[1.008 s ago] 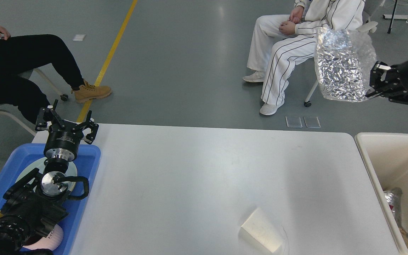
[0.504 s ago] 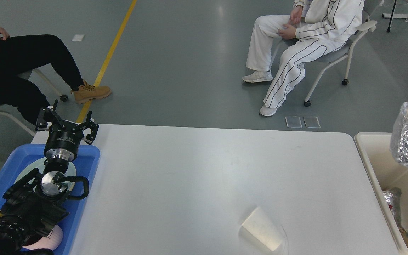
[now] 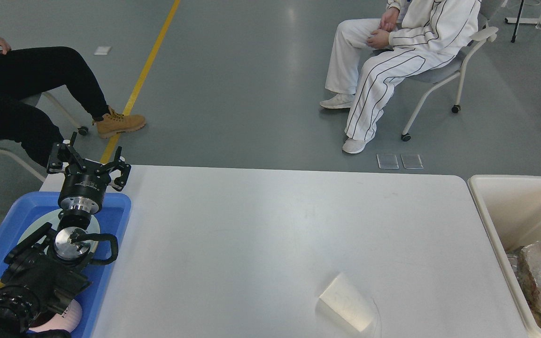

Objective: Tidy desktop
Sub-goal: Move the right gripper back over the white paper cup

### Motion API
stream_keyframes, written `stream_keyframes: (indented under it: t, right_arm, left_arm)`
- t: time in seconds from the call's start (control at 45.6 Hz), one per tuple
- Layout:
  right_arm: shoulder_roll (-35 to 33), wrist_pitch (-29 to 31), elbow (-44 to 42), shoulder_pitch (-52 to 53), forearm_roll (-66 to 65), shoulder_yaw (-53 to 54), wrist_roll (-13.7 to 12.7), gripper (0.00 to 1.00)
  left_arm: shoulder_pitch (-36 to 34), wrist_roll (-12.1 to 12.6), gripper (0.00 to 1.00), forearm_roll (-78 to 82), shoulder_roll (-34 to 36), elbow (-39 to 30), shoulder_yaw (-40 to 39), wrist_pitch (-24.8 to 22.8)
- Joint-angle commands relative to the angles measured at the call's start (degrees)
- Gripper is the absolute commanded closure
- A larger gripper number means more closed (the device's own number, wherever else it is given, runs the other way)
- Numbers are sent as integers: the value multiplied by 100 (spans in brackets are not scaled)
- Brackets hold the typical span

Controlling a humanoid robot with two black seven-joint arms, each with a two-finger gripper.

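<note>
Left claw (image 3: 88, 162) hangs with fingers spread, empty, over the blue tray (image 3: 26, 206). Right claw is out of sight. A clear cup (image 3: 348, 305) lies tipped on the table (image 3: 275, 225).

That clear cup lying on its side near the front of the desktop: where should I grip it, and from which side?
Probably from above, pinching across the middle of the clear cup. It lies tipped on the desktop, its narrow base toward the far left and its wide mouth toward the near right, so fingers could straddle its sloping sides. The thin wall may flex, so close gently.
</note>
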Motion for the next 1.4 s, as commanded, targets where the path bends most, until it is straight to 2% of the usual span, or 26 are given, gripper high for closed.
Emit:
stream_keyframes:
  t: [0.0,0.131,0.329,0.416,0.57,0.657,0.811,0.92,1.03,1.139,1.38]
  right_arm:
    - [237,70,86,663,-62,-116,-18,0]
    - [562,255,401,1690,-98,-704,-26,0]
    - [1344,343,1403,3492,-98,-1856,-26,0]
    - [1695,659,1860,4170,-115,-1962,-18,0]
    - [2258,1721,2318,5154,-107,-1962,9,0]
    - [2461,2521,2660,5708,-89,-1927,18,0]
    - [2487,3813,3346,6490,-71,-1787,26,0]
    - [2426,4298,3978,6948,-63,-1769,26,0]
    - [2356,4465,4541,7229,-63,-1769,26,0]
    - [2320,4465,4735,7204,-71,-1760,0,0]
    - [2320,3815,4709,6352,-106,-1681,-18,0]
  left_arm:
    - [0,-5,3,0,-1,0,0,1]
    - [0,3,3,0,-1,0,0,-8]
    - [0,3,3,0,-1,0,0,1]
    - [0,3,3,0,-9,0,0,1]
    - [0,-5,3,0,-1,0,0,1]
    - [0,-5,3,0,-1,0,0,1]
    - [0,3,3,0,-1,0,0,1]
    - [0,3,3,0,-1,0,0,1]
    - [0,-5,3,0,-1,0,0,1]
    - [0,-5,3,0,-1,0,0,1]
    - [0,3,3,0,-1,0,0,1]
